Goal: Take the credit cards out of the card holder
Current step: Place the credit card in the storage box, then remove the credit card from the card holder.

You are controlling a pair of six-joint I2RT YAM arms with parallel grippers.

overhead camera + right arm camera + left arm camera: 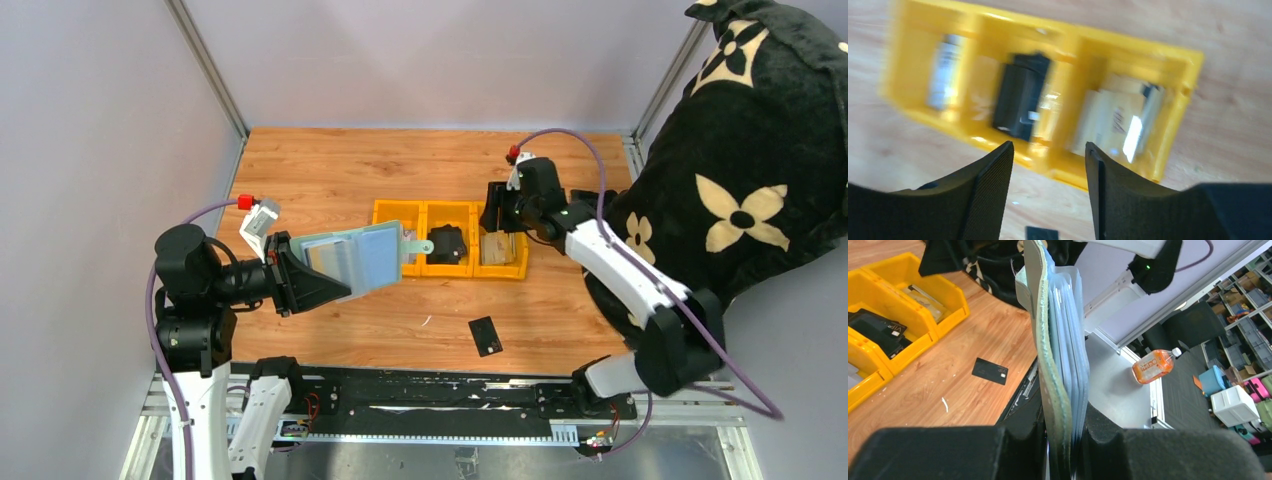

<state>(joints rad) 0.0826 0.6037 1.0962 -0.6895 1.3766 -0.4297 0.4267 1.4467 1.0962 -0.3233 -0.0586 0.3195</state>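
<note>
**Holder aloft on the left, right claw gaping over the bins**

Nearest to us, the left claw (300, 272) is clamped tight on one end of the card holder (355, 258). It holds the holder broad face up, clear of the counter (330, 170), with the free end pointing toward the bins. We see a pale grey-green cover with a fuzzy rim, a fan of bluish clear pockets, and a small grey tab at the far end. Just past the counter's near edge lies a plain black card (485, 335), flat and alone, with bare wood all round it. Next come the yellow bins (447, 271), three in a row mid-counter. Some flat black cards sit in the middle one and pale shiny cards (495, 248) lie in the right one. Over that right bin hangs the right claw (498, 215), jaws well apart with nothing between them. Behind the bins, open wood runs to the back wall. A black flowered cushion (760, 150) crowds the right edge.
</note>
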